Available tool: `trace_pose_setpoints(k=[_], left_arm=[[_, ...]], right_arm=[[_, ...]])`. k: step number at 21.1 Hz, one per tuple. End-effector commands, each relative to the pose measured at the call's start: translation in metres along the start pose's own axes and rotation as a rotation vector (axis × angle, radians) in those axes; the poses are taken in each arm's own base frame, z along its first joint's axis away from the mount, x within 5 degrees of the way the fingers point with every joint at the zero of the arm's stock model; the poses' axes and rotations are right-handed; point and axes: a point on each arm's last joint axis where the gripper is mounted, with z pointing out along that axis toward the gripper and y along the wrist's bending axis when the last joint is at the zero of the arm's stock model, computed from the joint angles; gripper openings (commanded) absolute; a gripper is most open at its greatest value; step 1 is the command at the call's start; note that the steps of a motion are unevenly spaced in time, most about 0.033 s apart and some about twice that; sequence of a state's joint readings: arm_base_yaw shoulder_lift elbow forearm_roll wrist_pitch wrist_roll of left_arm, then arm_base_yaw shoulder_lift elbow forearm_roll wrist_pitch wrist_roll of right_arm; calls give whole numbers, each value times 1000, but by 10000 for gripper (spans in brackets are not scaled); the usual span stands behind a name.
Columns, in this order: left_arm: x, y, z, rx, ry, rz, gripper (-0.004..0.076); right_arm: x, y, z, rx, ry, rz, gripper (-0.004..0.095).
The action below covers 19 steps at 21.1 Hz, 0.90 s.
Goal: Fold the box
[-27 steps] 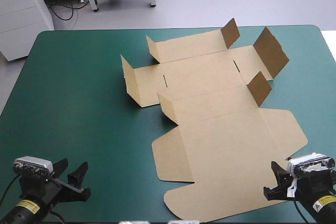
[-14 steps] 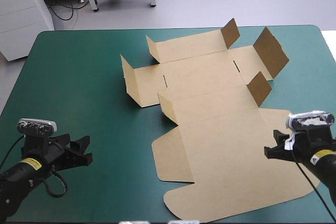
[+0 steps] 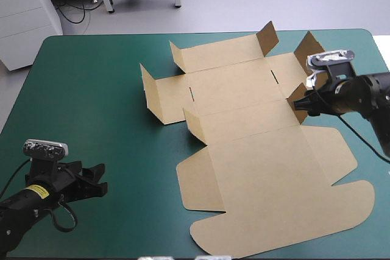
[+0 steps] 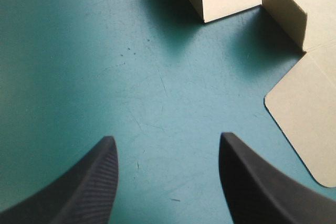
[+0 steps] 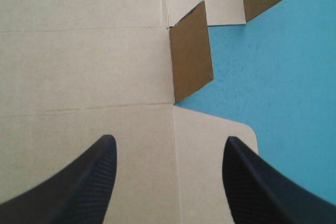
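- The box (image 3: 244, 132) lies opened out on the table (image 3: 91, 89), right of centre. It reaches from near the far edge almost to the front edge.
- Done so far, as I judge it: only the pre-creasing shows. Six small end flaps (image 3: 149, 92) stand up at the ends of the three far panels. Nothing is tucked or locked.
- The long wall panels (image 3: 244, 117) lie flat and are not yet raised. The large lid panel (image 3: 268, 187), with its rounded ears, lies flat toward the front edge.
- The right pincer (image 3: 300, 105) hangs over the box's right side with its fingers wide apart, gripping nothing. In its wrist view, flat board lies under it and one upright flap (image 5: 191, 59) stands just ahead. It does not touch the board.
- The left pincer (image 3: 100, 179) sits near the front left corner over bare teal-green cover (image 4: 105, 66), well apart from the box. Its fingers are also spread wide and empty, and the box's left edge lies ahead of it.
- Left to do, in my estimate: nearly everything. That means raising the walls, turning the end flaps inward and tucking them to form the tray.
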<state>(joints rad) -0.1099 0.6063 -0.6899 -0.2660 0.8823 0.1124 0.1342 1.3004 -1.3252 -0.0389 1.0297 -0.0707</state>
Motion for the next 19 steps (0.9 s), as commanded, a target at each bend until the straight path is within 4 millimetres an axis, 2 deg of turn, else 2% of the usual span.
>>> trace_pose_setpoints(k=[1, 2, 5, 7, 15, 19], left_arm=[[-12, -3, -6, 10, -65, -4, 408], [-11, -3, -6, 11, -59, -4, 408], [-11, -3, -6, 11, -57, -4, 408], [-11, -3, -6, 11, -53, -4, 408], [-10, -3, -6, 11, -46, 1, 408], [-10, -3, -6, 11, -42, 1, 408]], right_arm=[[-29, -4, -2, 20, -63, -26, 561], [-40, -6, 8, 24, -48, -39, 561], [-53, -13, 29, 20, 1, -38, 561], [-59, -28, 54, 23, 56, -30, 561], [-63, -39, 131, -48, 194, -49, 561], [-66, -40, 147, -57, 210, -50, 560]])
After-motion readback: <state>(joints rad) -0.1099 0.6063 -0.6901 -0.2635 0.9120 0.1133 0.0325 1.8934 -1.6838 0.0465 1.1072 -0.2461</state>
